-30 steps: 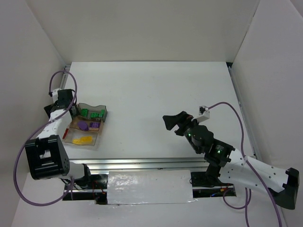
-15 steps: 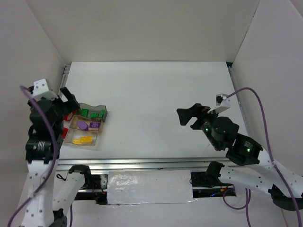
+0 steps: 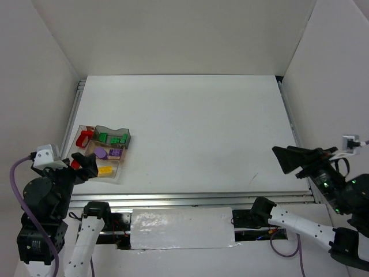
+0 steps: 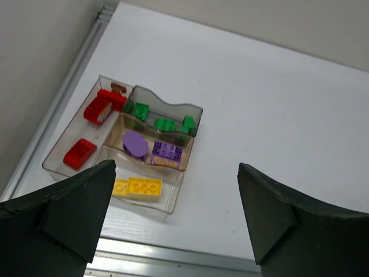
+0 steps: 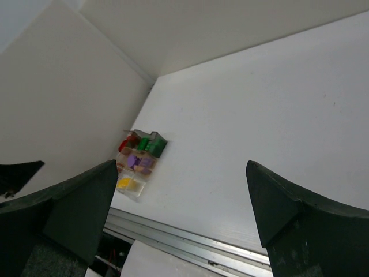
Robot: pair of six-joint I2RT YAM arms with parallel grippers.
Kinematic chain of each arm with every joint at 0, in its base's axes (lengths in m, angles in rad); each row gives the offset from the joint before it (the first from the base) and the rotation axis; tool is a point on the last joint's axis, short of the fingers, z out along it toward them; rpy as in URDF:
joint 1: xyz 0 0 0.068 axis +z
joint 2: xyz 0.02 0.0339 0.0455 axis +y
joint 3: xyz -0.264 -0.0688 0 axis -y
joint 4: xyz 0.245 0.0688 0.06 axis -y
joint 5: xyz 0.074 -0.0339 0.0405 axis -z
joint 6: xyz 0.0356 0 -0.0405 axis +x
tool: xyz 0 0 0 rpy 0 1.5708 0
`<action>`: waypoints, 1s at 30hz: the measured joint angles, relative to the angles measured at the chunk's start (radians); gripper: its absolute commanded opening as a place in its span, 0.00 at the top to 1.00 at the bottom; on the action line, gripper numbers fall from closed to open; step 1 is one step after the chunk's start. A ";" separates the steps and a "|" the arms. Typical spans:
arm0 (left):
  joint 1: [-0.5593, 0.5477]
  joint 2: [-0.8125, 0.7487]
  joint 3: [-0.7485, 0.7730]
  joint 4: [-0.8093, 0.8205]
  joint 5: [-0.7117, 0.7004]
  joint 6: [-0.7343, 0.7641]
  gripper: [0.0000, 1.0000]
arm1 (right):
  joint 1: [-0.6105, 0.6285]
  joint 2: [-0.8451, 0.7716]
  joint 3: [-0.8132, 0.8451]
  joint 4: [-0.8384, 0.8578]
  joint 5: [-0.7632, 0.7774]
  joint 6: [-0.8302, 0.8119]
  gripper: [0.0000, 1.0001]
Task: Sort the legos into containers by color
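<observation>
The containers (image 3: 119, 171) are a cluster of clear trays at the table's left edge, also seen in the left wrist view (image 4: 173, 107) and far off in the right wrist view (image 5: 140, 158). Red legos (image 4: 102, 106) lie in the left tray, green legos (image 4: 164, 123) in the back tray, purple legos (image 4: 136, 143) in the middle tray, and yellow legos (image 4: 139, 187) in the front tray. My left gripper (image 3: 85, 164) (image 4: 174, 173) is open and empty, raised near the trays' front corner. My right gripper (image 3: 302, 157) (image 5: 182, 167) is open and empty at the far right, well away from the trays.
White walls enclose the table on the left, back and right. A metal rail (image 3: 190, 201) runs along the near edge, with a white cover (image 3: 181, 228) below it. No loose lego shows on the table.
The left arm has lifted off the trays and pulled back to the near left corner. The right gripper has swung right toward the right wall. The legos have not moved.
</observation>
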 measured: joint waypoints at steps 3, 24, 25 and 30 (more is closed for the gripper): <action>-0.001 -0.011 -0.010 -0.055 0.012 -0.005 0.00 | 0.000 -0.077 0.023 -0.034 -0.019 -0.013 0.00; -0.046 -0.016 0.156 -0.157 -0.181 -0.109 0.01 | 0.000 -0.150 0.016 -0.105 -0.108 -0.004 0.00; -0.049 -0.016 0.158 -0.161 -0.188 -0.109 0.01 | 0.000 -0.150 0.015 -0.105 -0.108 -0.003 0.00; -0.053 -0.016 0.163 -0.171 -0.214 -0.113 0.00 | 0.000 -0.151 0.008 -0.105 -0.108 0.006 0.01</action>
